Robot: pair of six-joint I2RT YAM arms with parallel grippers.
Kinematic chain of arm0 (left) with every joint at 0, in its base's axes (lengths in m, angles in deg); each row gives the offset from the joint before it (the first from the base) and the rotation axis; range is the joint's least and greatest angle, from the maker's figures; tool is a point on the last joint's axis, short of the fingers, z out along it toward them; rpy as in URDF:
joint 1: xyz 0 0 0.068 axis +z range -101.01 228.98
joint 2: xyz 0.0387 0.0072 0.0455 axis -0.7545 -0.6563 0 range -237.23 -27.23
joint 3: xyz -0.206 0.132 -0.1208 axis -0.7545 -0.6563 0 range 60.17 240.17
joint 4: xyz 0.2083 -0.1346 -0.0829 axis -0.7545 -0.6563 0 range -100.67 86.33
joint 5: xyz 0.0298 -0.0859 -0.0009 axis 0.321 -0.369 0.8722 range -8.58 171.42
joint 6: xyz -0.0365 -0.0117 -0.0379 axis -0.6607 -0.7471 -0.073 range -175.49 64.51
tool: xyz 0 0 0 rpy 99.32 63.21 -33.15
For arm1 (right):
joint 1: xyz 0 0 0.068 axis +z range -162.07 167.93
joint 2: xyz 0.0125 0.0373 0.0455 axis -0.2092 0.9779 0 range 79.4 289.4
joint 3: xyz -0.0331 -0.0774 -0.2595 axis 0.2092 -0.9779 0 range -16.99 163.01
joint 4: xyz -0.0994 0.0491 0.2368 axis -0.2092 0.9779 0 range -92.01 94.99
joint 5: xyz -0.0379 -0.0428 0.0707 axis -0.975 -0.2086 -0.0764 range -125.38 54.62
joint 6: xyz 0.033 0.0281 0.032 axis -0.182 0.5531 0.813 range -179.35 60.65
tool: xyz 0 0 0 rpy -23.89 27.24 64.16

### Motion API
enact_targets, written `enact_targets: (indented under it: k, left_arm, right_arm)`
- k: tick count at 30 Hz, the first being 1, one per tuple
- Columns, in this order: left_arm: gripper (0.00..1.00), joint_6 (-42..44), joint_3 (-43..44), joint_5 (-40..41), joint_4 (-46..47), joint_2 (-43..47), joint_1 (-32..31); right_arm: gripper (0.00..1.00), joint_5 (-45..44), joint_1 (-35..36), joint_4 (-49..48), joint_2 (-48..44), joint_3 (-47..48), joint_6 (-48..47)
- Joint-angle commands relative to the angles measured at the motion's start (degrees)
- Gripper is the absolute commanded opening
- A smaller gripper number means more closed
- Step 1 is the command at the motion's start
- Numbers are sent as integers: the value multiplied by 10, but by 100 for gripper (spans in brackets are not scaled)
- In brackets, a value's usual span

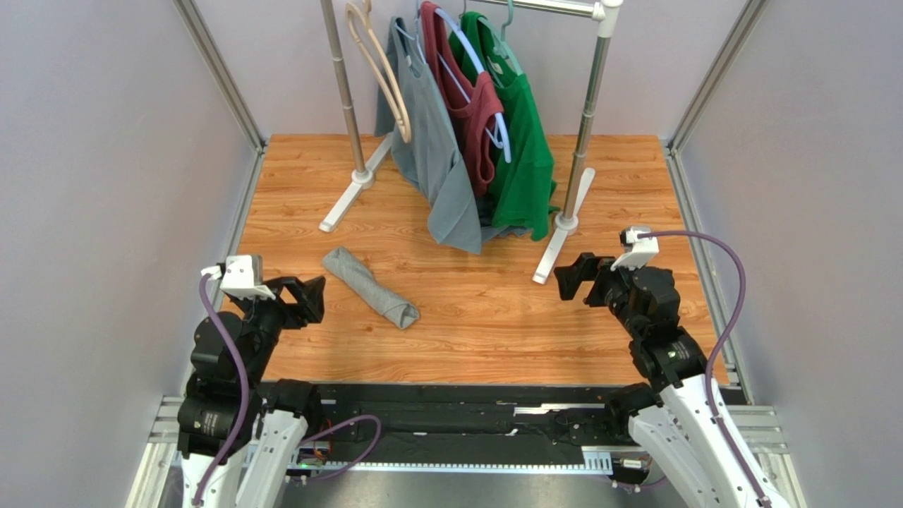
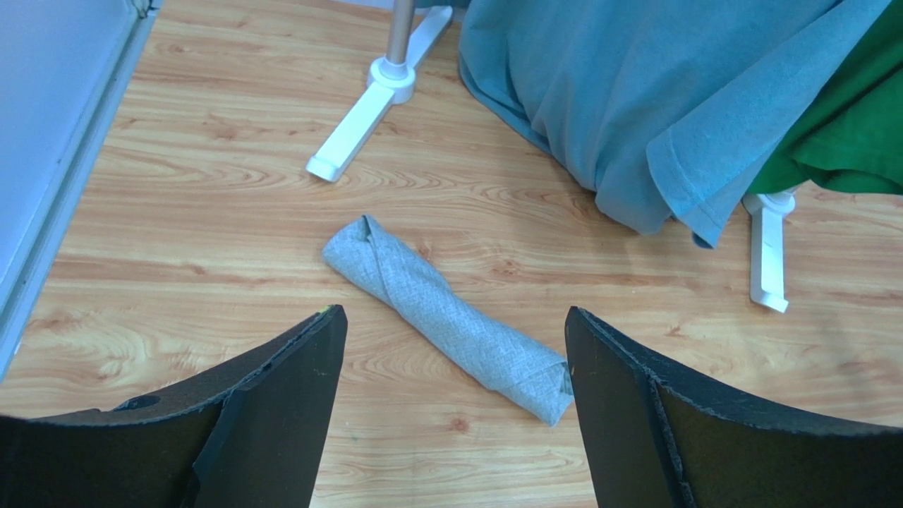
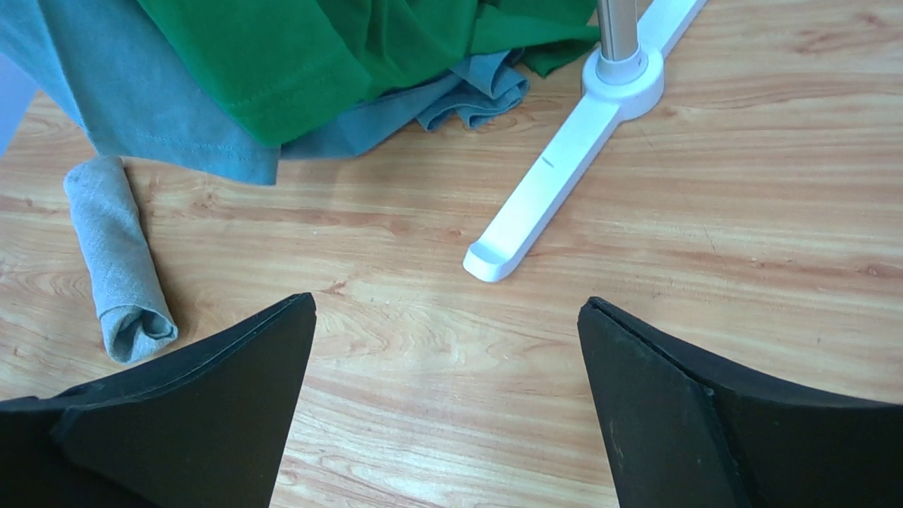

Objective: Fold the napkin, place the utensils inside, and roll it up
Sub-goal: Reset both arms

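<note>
The heather-grey napkin (image 1: 370,286) lies rolled into a tight tube on the wooden table, slanting from upper left to lower right. It also shows in the left wrist view (image 2: 445,318) and the right wrist view (image 3: 117,259). No fork is visible; the utensils are hidden or out of view. My left gripper (image 1: 315,297) is open and empty, just left of the roll. My right gripper (image 1: 565,277) is open and empty, well to the right of the roll, near the rack's foot.
A clothes rack (image 1: 577,159) stands at the back with white feet (image 1: 348,197), (image 1: 553,246) on the table. A grey shirt (image 1: 429,148), a dark red shirt (image 1: 466,95) and a green shirt (image 1: 519,148) hang from it, their hems reaching the table. Grey walls stand on both sides.
</note>
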State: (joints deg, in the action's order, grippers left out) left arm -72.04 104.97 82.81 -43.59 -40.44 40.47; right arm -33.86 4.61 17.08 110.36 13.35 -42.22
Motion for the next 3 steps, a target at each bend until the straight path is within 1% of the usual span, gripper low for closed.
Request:
enact_targets:
  k: [1,3]
  left_arm:
    - [85,6,16,4,3,11,4]
    - [85,5,14,0,6,15,4]
  right_arm:
    - [100,-14,-3,-5,-15,-2,6]
    - [100,-36,-3,-5,-20,-1,4]
